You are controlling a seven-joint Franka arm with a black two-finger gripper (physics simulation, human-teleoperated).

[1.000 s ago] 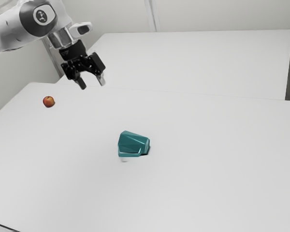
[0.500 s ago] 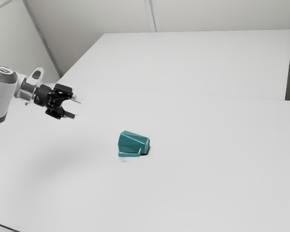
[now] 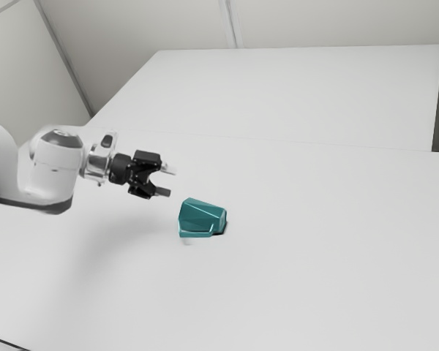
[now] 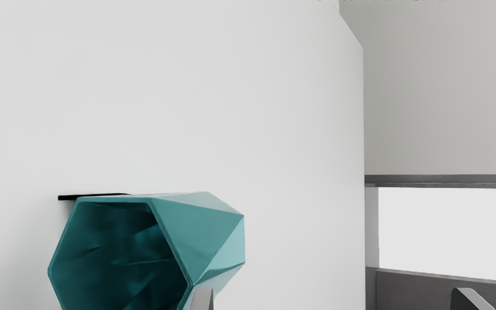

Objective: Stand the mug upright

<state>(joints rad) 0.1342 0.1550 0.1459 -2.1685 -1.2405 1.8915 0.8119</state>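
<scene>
Teal, glossy, many-faceted mug (image 3: 203, 218) lies on its side on the broad, smooth white table (image 3: 314, 278), its six-sided mouth turned toward the black two-finger gripper (image 3: 167, 180) and its base toward the exterior view's right. The upright stance the task asks for is therefore not there. By my judgement, what is left is the whole of the righting: getting a grip on the mug, tipping it until the mouth faces up, resting it on its base and letting go. The gripper is open, its two fingers wide apart with nothing held between them. It reaches out roughly level, short of the mug on the mouth side; in the wrist view one grey fingertip (image 4: 203, 300) overlaps the rim's edge, though the exterior view shows a gap between gripper and mug. Counted, there is one mug and one gripper with two fingers.
</scene>
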